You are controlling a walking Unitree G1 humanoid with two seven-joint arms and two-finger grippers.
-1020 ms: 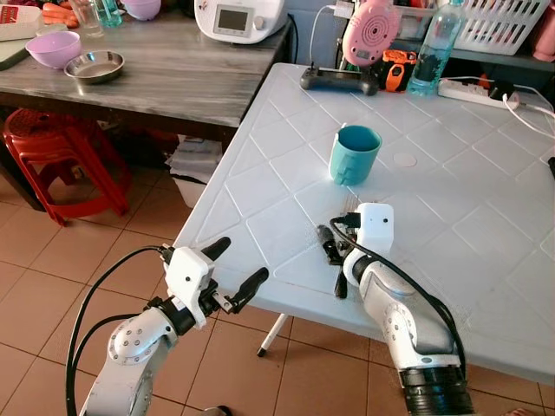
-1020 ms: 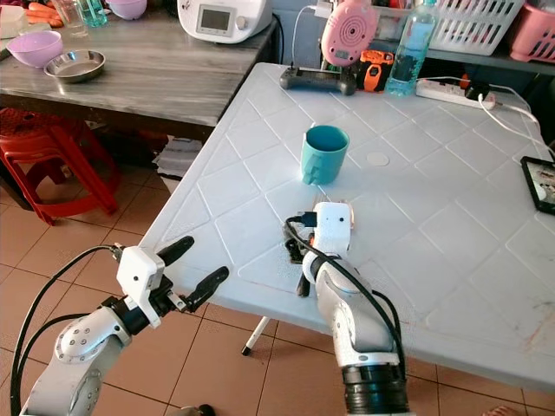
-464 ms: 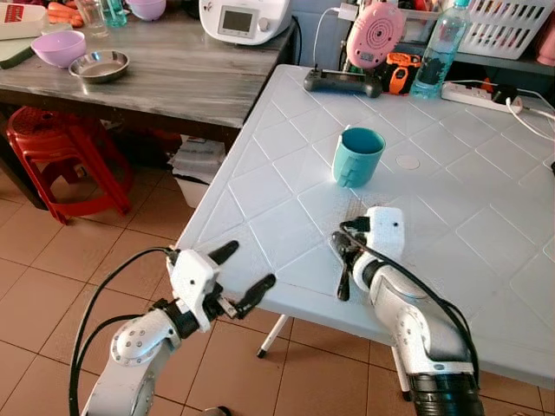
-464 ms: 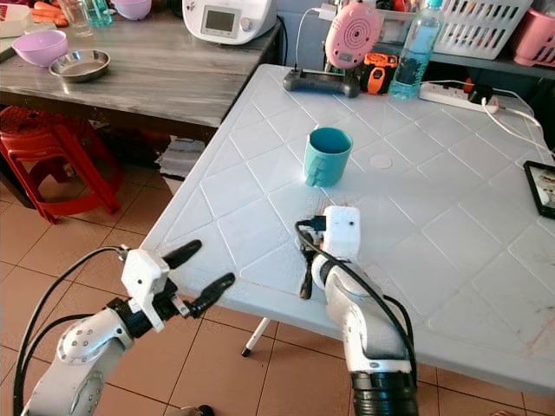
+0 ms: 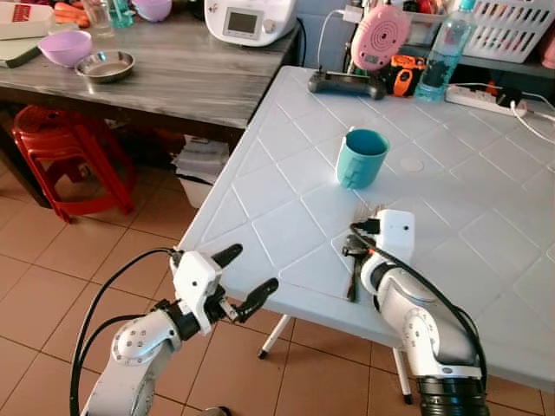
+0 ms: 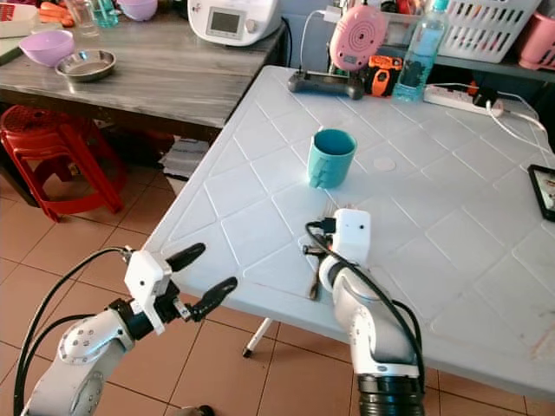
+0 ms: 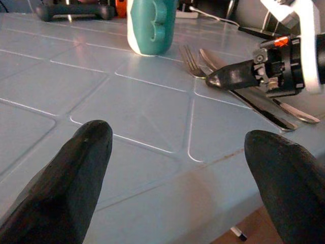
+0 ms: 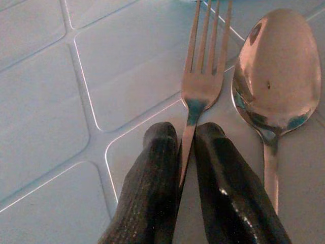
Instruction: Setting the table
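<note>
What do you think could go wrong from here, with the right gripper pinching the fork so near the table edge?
The right gripper is shut on the fork's thin neck, so the fork might twist or slip once lifted. The spoon lies right beside the fork; any sideways drag could knock it askew. Both handles end close to the table edge, so a backward pull may tip cutlery onto the floor. The left gripper, open off the table edge, could also bump the rim.

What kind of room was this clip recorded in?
Probably a home kitchen or dining area: a white plastic table with a teal mug, fork and spoon, and a wooden table carrying bowls and a kitchen appliance.
</note>
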